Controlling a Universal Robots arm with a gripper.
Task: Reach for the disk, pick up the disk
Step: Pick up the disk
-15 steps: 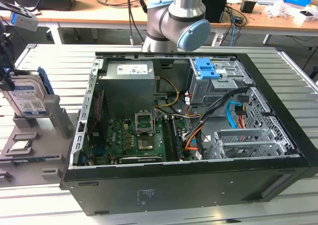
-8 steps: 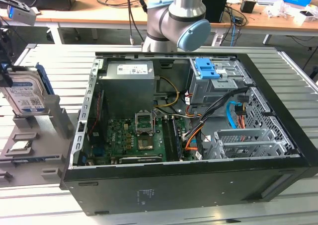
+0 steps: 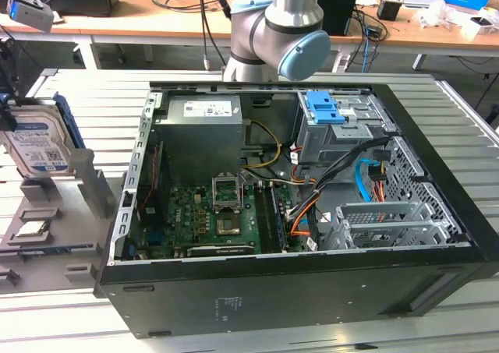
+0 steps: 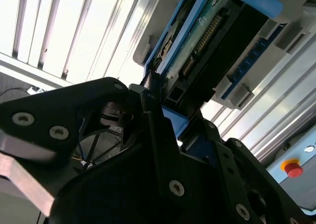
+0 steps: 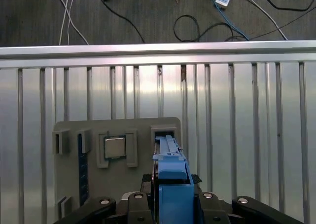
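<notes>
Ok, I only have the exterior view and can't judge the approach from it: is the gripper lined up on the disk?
Observer: Yes. In the first wrist view the disk stands on edge in the grey holder, its blue rail centred on the gripper; whether it grips, I cannot tell.
Operator: What is on the face turned away from my camera?
Observer: In the second wrist view, a bare circuit board with a connector row.

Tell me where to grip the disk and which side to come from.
I'd grip the disk across its two broad flat faces, near the upper edge, coming down from above. It stands on edge in a slot of the grey holder, so its lower part is boxed in, while the top stands free.
</notes>
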